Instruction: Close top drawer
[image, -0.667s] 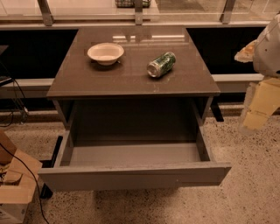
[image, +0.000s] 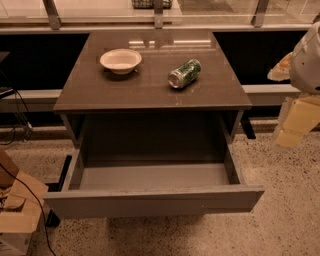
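The top drawer (image: 152, 187) juts out of the table (image: 150, 90) toward the camera, long axis left to right, with the pincer (image: 295, 122) beyond its right side, mostly open and empty, whether it is moving impossible to tell.

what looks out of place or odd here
The green can lies on its side on the cabinet top, near an upright bowl. The top drawer stands pulled far out, its grey inside exposed. The gripper hangs beside the cabinet at the picture's right edge, touching neither.
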